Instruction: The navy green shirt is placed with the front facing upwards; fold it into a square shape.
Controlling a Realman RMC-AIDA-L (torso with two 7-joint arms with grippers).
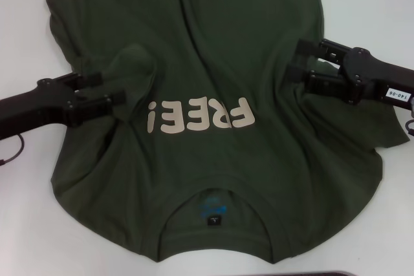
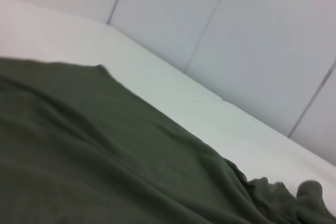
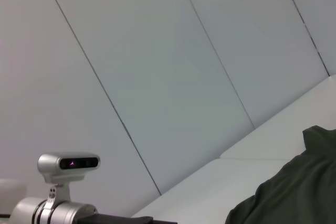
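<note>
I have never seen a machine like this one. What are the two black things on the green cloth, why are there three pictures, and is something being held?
The two black things are the hands of a two-armed robot, called grippers. The large picture is taken from a camera on the robot's head, looking down at a white table. On it lies a dark green shirt, front up, with cream letters on the chest and the collar nearest the robot.

The left gripper reaches in from one side of the shirt and the right gripper from the other. Each sits where the cloth is bunched up, but both are open and raised above it, so nothing is being held.

The other two pictures come from cameras on the wrists. They look low across the table and show green cloth, the table and a pale wall, and one also shows a silver camera.
</note>
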